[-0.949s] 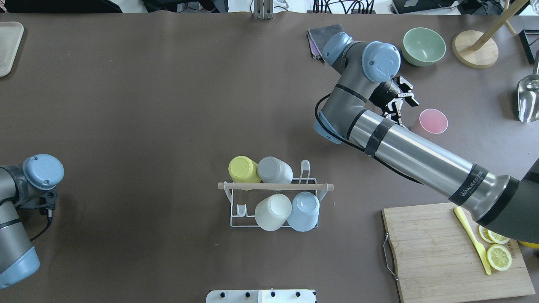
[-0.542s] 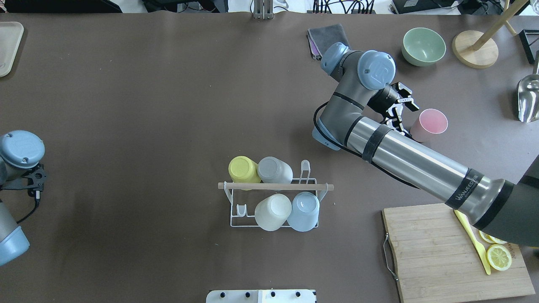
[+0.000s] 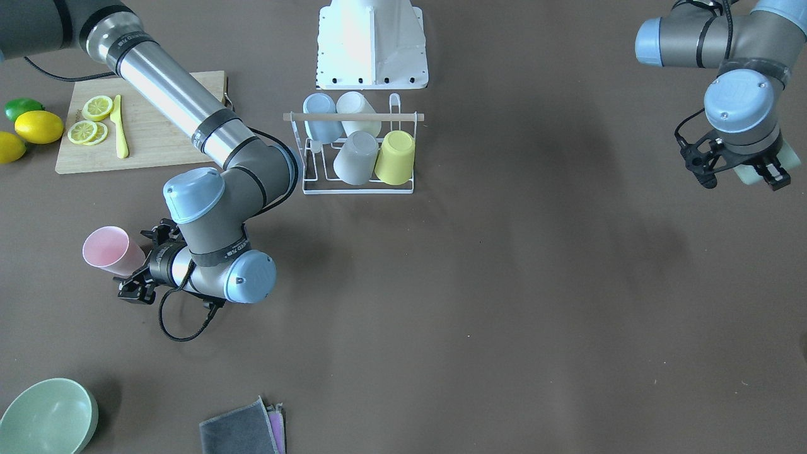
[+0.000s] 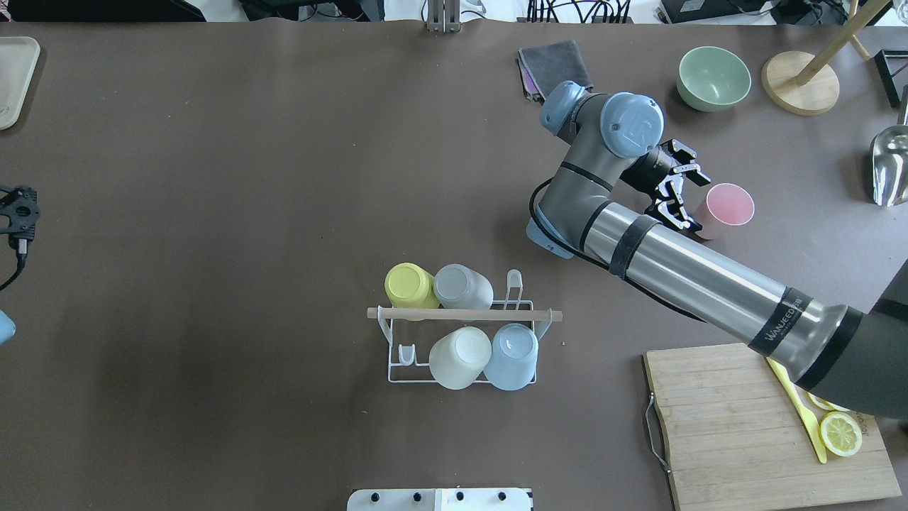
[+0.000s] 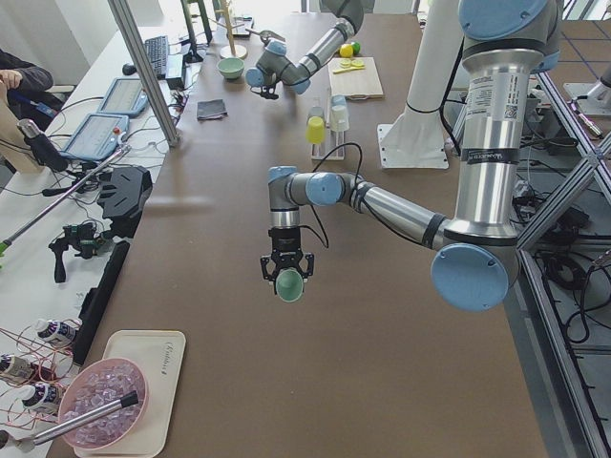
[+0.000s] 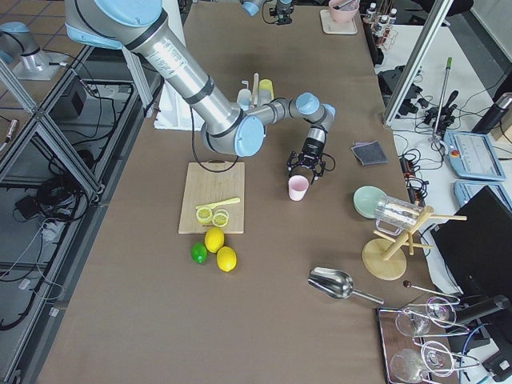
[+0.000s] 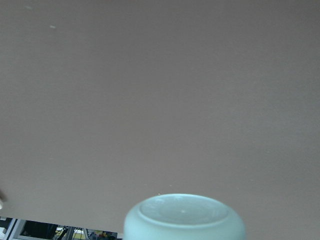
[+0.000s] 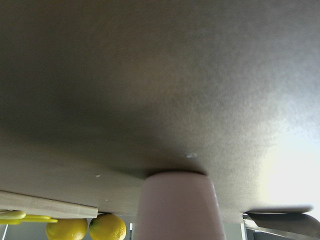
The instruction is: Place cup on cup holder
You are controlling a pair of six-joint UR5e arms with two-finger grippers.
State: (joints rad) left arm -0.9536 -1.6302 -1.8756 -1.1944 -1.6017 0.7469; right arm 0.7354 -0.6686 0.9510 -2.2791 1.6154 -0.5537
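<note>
The cup holder (image 4: pixel 461 314), a white wire rack with a wooden rod, stands mid-table and carries several upturned cups; it also shows in the front view (image 3: pixel 353 117). A pink cup (image 4: pixel 729 205) stands upright on the table at the right, and shows in the front view (image 3: pixel 108 250). My right gripper (image 4: pixel 679 198) lies level beside it, open, with its jaws either side of the cup's lower part. The right wrist view shows the pink cup (image 8: pixel 177 207) close up. My left gripper (image 5: pixel 288 277) is shut on a pale green cup (image 3: pixel 753 174), held upright above the table (image 7: pixel 184 217).
A wooden cutting board (image 4: pixel 738 426) with lemon slices and a yellow knife lies at the near right. A green bowl (image 4: pixel 713 77), a grey cloth (image 4: pixel 557 62), a wooden stand (image 4: pixel 801 84) and a metal scoop (image 4: pixel 890 167) lie along the far right. A tray (image 4: pixel 14 78) sits far left.
My left arm has swung out towards the overhead view's left edge. My right gripper has barely moved, and its jaws still flank the pink cup.
</note>
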